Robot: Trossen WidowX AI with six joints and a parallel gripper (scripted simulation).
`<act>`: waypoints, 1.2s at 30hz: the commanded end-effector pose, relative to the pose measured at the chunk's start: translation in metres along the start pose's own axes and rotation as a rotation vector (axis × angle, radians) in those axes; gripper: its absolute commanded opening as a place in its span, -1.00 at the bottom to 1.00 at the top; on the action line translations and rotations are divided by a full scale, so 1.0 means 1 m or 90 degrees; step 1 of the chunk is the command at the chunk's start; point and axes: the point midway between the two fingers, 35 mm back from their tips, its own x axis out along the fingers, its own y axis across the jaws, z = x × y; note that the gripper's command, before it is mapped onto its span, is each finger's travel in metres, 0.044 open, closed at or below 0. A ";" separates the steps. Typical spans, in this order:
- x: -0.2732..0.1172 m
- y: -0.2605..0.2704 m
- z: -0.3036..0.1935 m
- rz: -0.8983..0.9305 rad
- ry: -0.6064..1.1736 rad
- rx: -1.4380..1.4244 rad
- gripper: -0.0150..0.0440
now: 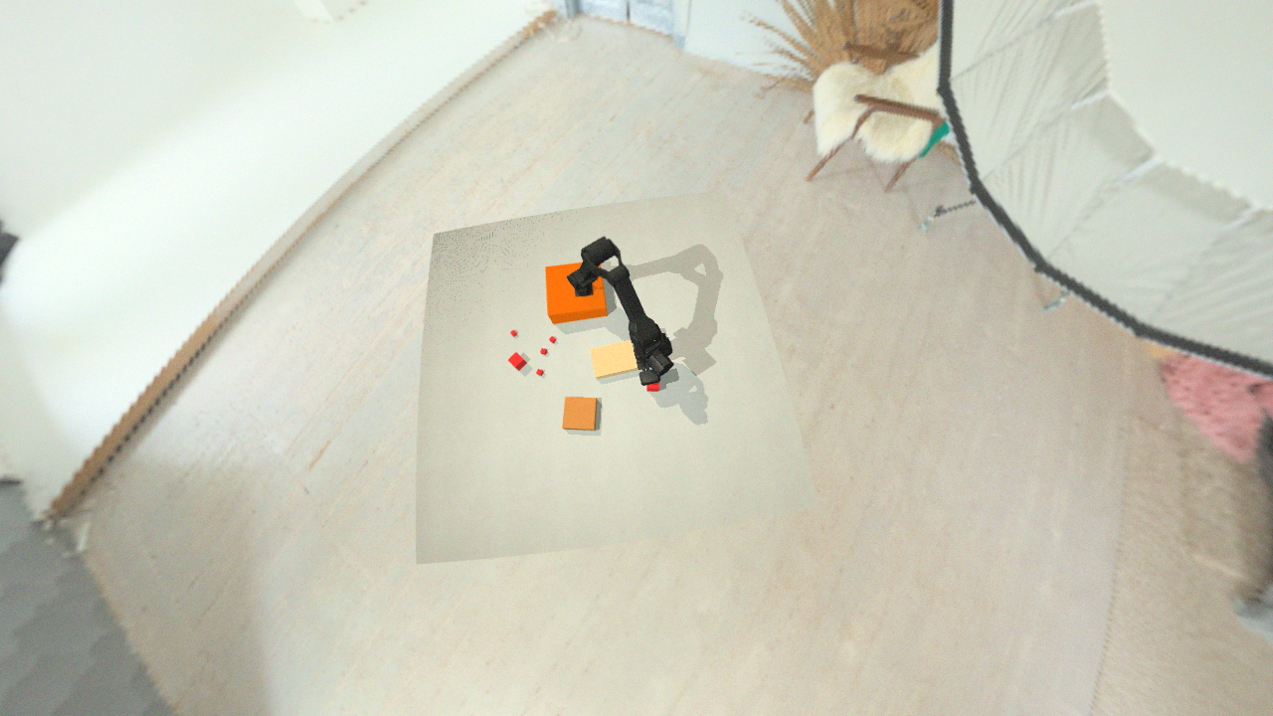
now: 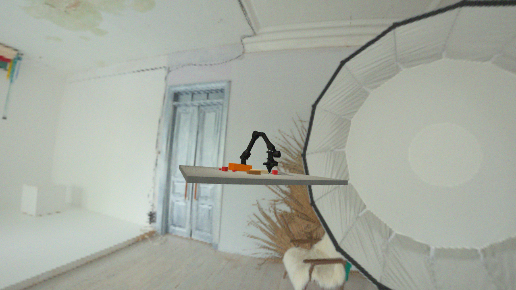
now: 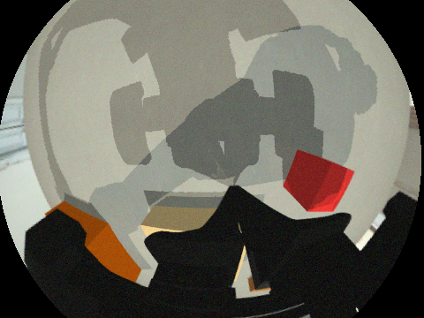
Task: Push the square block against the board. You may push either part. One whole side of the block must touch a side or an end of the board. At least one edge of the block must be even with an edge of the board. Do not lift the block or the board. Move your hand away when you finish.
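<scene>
The square block (image 1: 580, 414) (image 2: 253, 172), orange-brown, lies flat on the table. The board (image 1: 614, 359) (image 2: 264, 172) (image 3: 185, 216), a pale yellow rectangle, lies behind and to the right of it in the top view, with a narrow gap between them. My gripper (image 2: 269, 171) (image 3: 233, 190) is shut and empty, pointing down with its tips low, close to the table, near the board's right end. In the top view the arm covers the fingertips and the board's right end. In the wrist view the fingers hide part of the board. I cannot tell if they touch it.
A red cube (image 1: 653, 387) (image 2: 275, 172) (image 3: 317, 181) sits close beside the gripper. A larger red cube (image 1: 517, 360) (image 2: 224, 168) and several tiny red cubes lie left of the board. The big orange box (image 1: 576, 307) (image 2: 238, 166) (image 3: 110, 252) is at the arm's base.
</scene>
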 end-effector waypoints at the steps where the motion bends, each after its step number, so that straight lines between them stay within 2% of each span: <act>1: 0.001 0.000 -0.006 0.000 0.003 0.000 -0.49; 36: 0.001 -0.004 -0.065 0.000 0.007 0.000 -0.49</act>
